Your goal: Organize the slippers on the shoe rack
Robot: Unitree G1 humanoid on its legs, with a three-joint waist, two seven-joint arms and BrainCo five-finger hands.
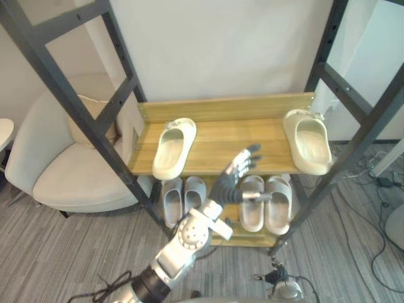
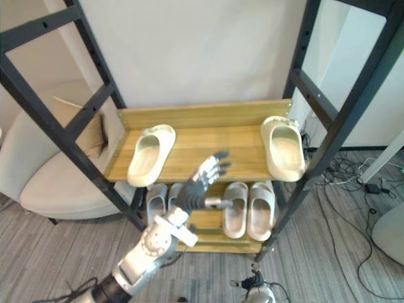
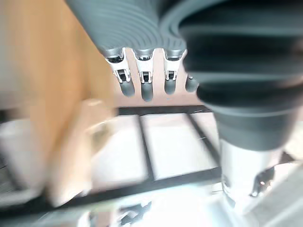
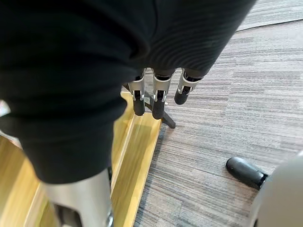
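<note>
Pale wood forms the shelves of the shoe rack (image 1: 221, 108), which is held in a black metal frame. Everything is placed from its upper shelf (image 1: 240, 136). The left cream slipper (image 1: 174, 148) is laid at the left end of that shelf and the right cream slipper (image 1: 308, 140) at its right end. They are well apart, each is set front to back, and the near end of each reaches the shelf's front edge. A bare stretch of wood is left between them.

Below the upper shelf, on a lower board, a left grey pair (image 1: 182, 199) and a right grey pair (image 1: 266, 203) are stood side by side, the two slippers of each pair touching.

The left hand (image 1: 240, 169) is raised in front of the upper shelf's front edge, between the two cream slippers and nearer the right one. Its fingers (image 3: 146, 81) are held straight and spread, and nothing is gripped.

The right hand (image 4: 159, 97) is seen low, well beneath the upper shelf, over grey carpet (image 4: 227, 94) beside the rack's bottom board. Its fingers are extended and relaxed, and nothing is held.

To the left of the upper shelf, a cream armchair (image 1: 63, 170) with a tan cushion (image 1: 85, 123) is seen beyond the frame.
</note>
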